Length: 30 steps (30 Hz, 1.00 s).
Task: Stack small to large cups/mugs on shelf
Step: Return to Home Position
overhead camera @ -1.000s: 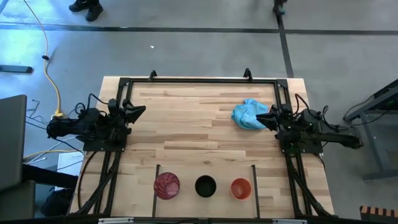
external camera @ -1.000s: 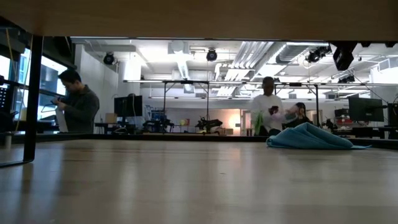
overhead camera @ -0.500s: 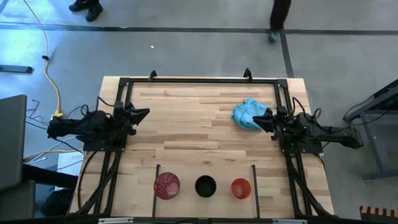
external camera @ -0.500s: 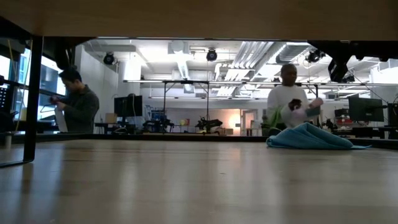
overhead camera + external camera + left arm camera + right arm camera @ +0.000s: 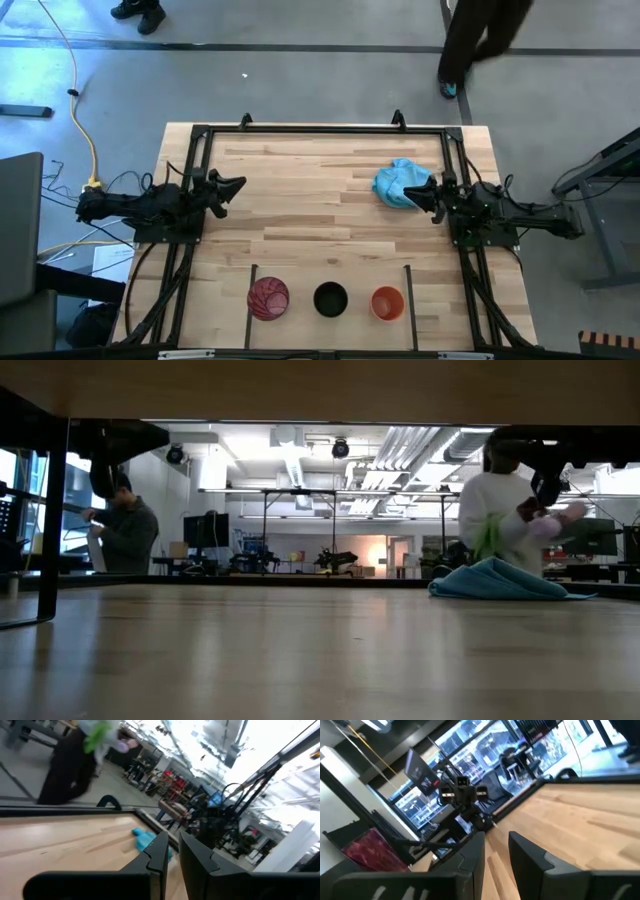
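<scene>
Three cups stand upright on their bases in the high view, in a row along the table's near edge on the light wood shelf strip (image 5: 300, 318) between two thin black bars: the red-pink cup (image 5: 268, 298) at left, the black cup (image 5: 330, 298) in the middle, the orange cup (image 5: 387, 303) at right. My left gripper (image 5: 240, 184) hovers over the table's left side, narrowly open and empty. My right gripper (image 5: 414, 189) is over the right side, beside the blue cloth, also open and empty. Both are far from the cups.
A crumpled light blue cloth (image 5: 400, 183) lies on the table's far right part, just left of my right gripper, and shows in the low view as the cloth (image 5: 495, 580). A black frame (image 5: 320, 128) rims the table. A person (image 5: 480, 35) walks past the far edge.
My left gripper has moved a little toward the table's right, out over the wood. In the low view my left arm has come down into sight, and my right gripper, already in sight, has come lower. A person has walked along the table's far side toward the right.
</scene>
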Each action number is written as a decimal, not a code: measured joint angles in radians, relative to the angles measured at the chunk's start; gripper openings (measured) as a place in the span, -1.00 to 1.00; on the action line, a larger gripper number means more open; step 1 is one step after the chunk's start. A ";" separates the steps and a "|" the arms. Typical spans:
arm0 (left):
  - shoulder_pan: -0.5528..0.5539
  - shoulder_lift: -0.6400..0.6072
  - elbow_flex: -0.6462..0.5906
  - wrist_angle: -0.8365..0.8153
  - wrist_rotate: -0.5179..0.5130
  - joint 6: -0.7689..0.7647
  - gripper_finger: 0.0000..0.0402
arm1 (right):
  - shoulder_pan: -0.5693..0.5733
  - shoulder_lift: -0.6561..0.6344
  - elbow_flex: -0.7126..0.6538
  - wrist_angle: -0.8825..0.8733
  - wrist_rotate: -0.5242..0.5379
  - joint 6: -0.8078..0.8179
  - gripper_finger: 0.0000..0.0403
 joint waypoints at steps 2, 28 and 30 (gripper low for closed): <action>0.000 0.000 0.000 -0.026 -0.003 -0.002 -0.83 | 0.000 0.000 0.000 -0.015 0.000 0.012 -0.61; 0.000 0.024 0.000 -0.060 0.016 0.122 -0.83 | 0.000 0.003 0.002 -0.113 -0.116 -0.275 -0.61; 0.000 0.026 0.000 -0.060 0.023 0.201 -0.83 | 0.000 0.003 0.002 -0.111 -0.135 -0.313 -0.61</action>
